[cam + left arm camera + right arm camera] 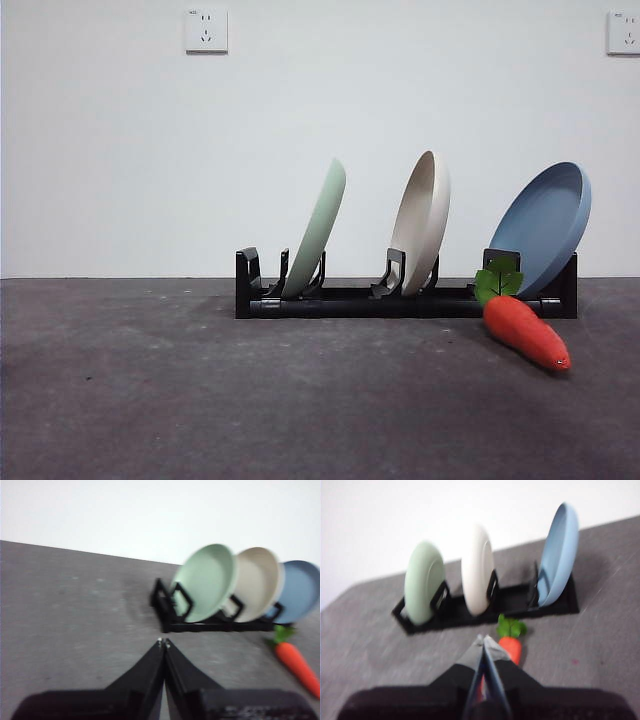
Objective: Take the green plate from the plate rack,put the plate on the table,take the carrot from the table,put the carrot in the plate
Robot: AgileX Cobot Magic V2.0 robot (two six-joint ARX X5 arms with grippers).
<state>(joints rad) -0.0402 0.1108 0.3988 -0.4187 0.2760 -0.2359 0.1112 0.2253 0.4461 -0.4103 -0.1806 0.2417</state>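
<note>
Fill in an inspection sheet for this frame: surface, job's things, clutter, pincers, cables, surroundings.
Surface: dark grey table, mottled.
Job's things: green plate leaning in the plate rack, end slot; carrot on the table in front of the rack, below the blue plate.
Clutter: beige plate in the middle slot.
Pincers: left pincer shut, empty; right pincer shut, well short of the carrot.
Cables: nothing seen.
Surroundings: white wall, two sockets.

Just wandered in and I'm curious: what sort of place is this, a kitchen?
Probably a lab test bench, not a kitchen: a bare grey table against a blank white wall with sockets, holding only a plate rack and a toy carrot.
</note>
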